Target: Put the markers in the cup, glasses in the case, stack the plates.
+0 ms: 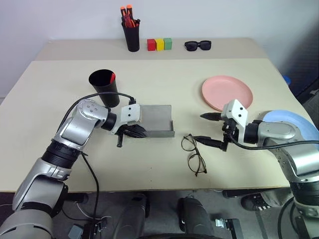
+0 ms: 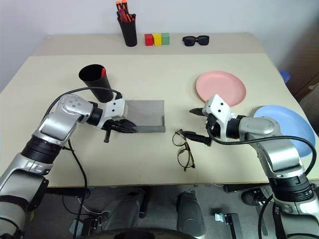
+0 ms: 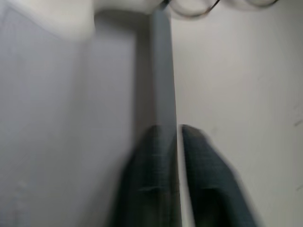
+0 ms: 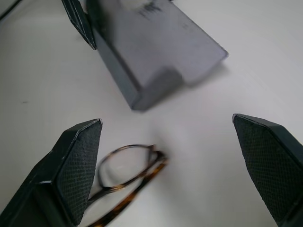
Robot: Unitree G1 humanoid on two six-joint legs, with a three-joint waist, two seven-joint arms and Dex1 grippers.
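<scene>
- Head views: we place the work at the glasses step. The case (image 1: 157, 120) lies open and flat at mid-table, and the glasses (image 1: 194, 153) lie just beside its right end, apart from it, folded on the bare table (image 1: 60, 94).
- The cup (image 1: 104, 87) stands behind the case with a red tip showing inside, so we judge at least one marker is already in. The pink plate (image 1: 227, 92) and the blue plate (image 2: 281, 122) lie side by side, unstacked.
- The left gripper (image 1: 130, 132) sits at the case's near left edge. The right gripper (image 1: 212, 129) is spread wide with nothing in it, just right of the glasses.
- Left wrist view: the fingers (image 3: 151, 175) stand either side of the case's thin wall (image 3: 162, 71), nearly closed on it; we read this as a steadying pinch, though firm contact is unclear.
- Right wrist view: the wide-apart fingers (image 4: 78, 165) frame the glasses (image 4: 128, 163), with the case (image 4: 156, 52) beyond.
- Next, in our judgement: lower the right gripper over the frame, pinch it, then carry it into the case.
</scene>
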